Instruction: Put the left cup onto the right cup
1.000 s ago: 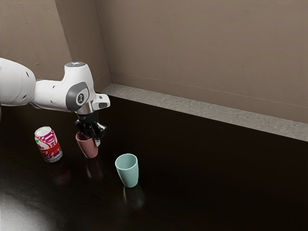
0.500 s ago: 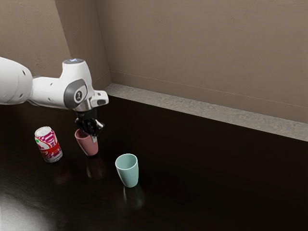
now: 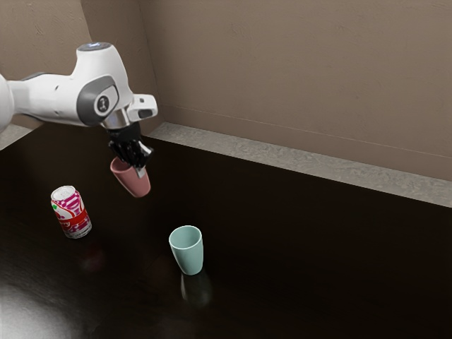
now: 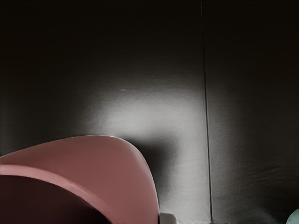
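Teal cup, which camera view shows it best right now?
The exterior view. There the teal cup stands upright and whole on the dark table, rim to base, apart from the held pink cup. In the wrist view a sliver of its edge peeks in beyond the blurred pink cup.

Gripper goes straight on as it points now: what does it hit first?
Probably bare table, led by the held pink cup. The gripper points down, tilted slightly toward the teal cup, but its line seems to land short of it; depth unclear.
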